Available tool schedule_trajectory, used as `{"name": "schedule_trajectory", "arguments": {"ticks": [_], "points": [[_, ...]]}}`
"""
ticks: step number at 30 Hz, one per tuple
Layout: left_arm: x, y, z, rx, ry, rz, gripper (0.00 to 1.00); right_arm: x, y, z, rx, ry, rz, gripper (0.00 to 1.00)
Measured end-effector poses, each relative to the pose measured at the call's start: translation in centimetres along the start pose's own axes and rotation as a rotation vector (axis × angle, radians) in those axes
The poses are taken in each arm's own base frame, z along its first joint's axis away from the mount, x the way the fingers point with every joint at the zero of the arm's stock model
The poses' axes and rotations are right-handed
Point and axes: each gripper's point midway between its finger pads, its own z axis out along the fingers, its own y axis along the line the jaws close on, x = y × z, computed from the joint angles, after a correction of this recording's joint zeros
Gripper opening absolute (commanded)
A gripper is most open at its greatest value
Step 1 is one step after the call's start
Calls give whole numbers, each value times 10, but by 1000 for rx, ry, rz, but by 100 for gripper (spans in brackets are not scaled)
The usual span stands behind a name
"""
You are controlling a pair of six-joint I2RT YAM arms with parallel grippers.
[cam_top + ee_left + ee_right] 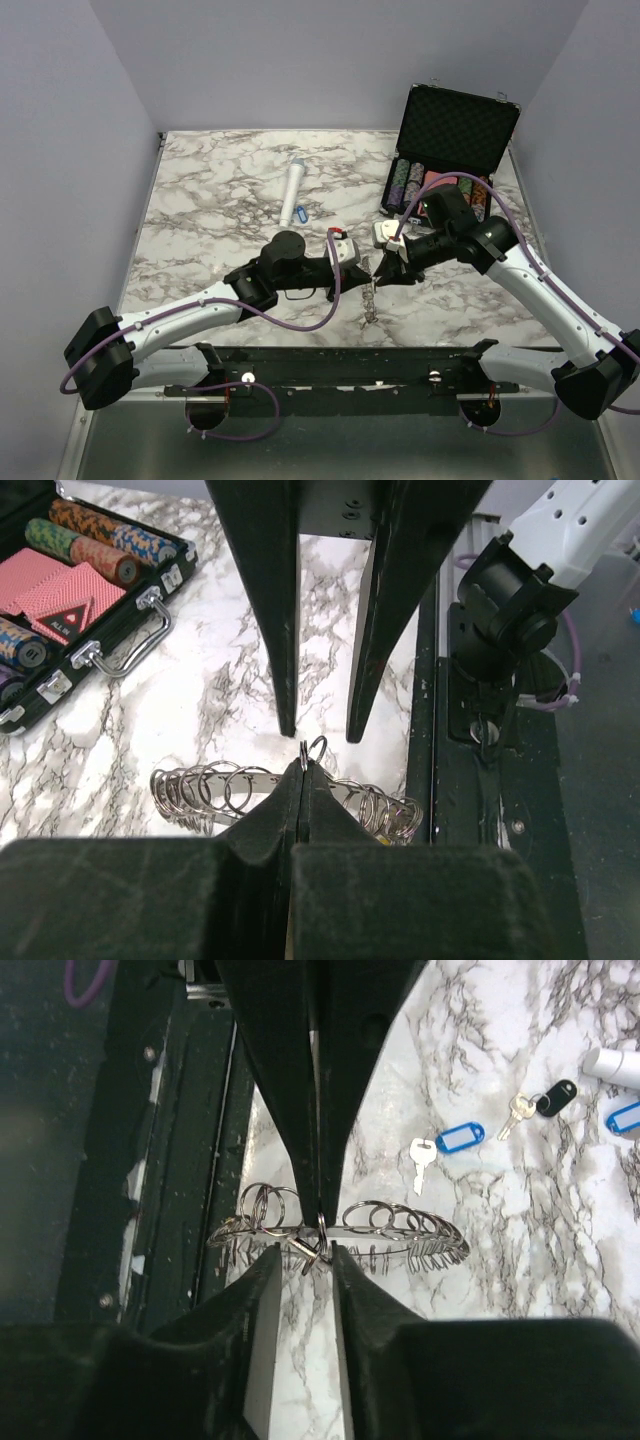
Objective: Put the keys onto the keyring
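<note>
— Where is the keyring [395, 1228] sitting?
— Mid-frame in the right wrist view. It is running across the tips of the right gripper [305, 1260], whose jaws are standing partly apart, clamping nothing.
— And the left gripper [303, 772]?
— It is pinching fully closed on one small loop of the keyring. The keys [447, 1140] are lying on the marble table [480, 1280] at upper right, well apart.

Two blue oblong plastic key tags [460, 1138], one black key tag [555, 1097], one grey metal keyring [395, 1230], one white cylinder [618, 1066], one open black poker-chip case [460, 118].
</note>
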Motion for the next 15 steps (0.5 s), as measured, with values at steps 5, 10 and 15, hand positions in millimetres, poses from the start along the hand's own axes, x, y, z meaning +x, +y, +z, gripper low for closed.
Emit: {"name": "schedule_trajectory", "arguments": {"ticks": [5, 10, 15], "points": [[-4, -4, -13, -31, -121, -54, 0, -3, 8, -5, 2, -92, 76, 42], [-14, -1, -19, -71, -275, -156, 0, -9, 11, -2, 1, -216, 179, 43], [-31, 4, -25, -98, -411, -233, 0, -20, 5, 2, 5, -310, 239, 42]]}}
